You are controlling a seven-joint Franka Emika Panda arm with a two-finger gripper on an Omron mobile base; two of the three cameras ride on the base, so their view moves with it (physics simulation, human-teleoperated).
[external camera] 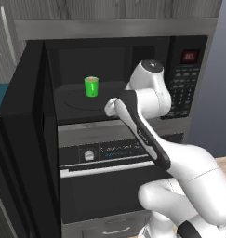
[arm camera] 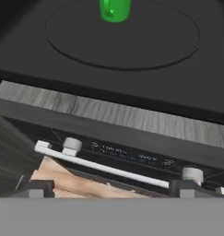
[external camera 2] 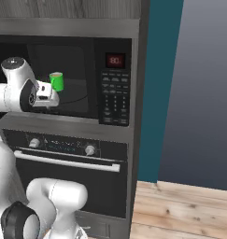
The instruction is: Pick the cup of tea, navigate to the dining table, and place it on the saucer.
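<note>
The small bright green cup of tea stands upright on the dark round turntable inside the open microwave, toward the turntable's back edge.

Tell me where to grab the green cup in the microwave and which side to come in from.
Grip the cup across its upright round body, below the rim. Come in level from the front, through the open microwave doorway: walls and ceiling block other approaches. It stands alone on the turntable, so the open gripper probably has room to straddle it. Its handle can't be made out.
</note>
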